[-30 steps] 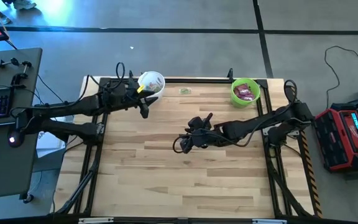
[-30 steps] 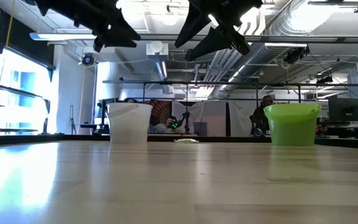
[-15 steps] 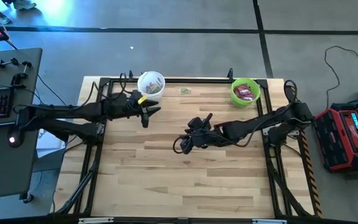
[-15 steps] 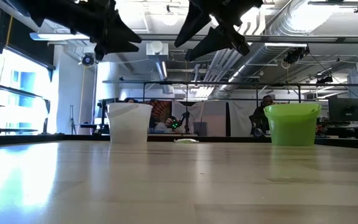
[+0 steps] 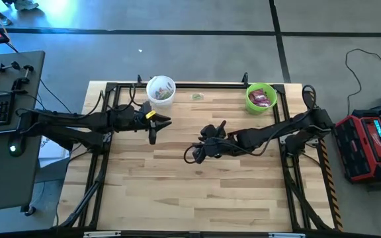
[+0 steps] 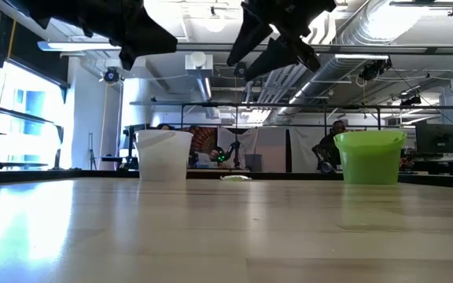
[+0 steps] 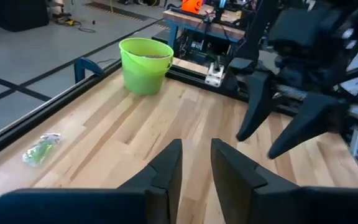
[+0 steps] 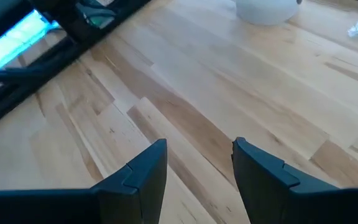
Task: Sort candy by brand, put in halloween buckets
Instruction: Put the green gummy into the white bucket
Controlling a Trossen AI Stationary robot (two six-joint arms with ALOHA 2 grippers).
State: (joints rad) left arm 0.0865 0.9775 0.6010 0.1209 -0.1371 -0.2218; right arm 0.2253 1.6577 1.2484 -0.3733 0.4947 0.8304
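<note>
Translucent white bucket [image 5: 161,89], glossy lime bucket [image 5: 261,97], crinkly green candy [image 5: 197,96]; left gripper [image 5: 156,121] narrow, right gripper [image 5: 202,151] wide, both empty.

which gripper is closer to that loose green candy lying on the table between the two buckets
Left. The left gripper hovers well short of the green candy, near the white bucket. The right gripper hangs over mid-table, somewhat farther from it.

Red case [image 5: 369,147] beside wooden table [image 5: 177,192]
</note>
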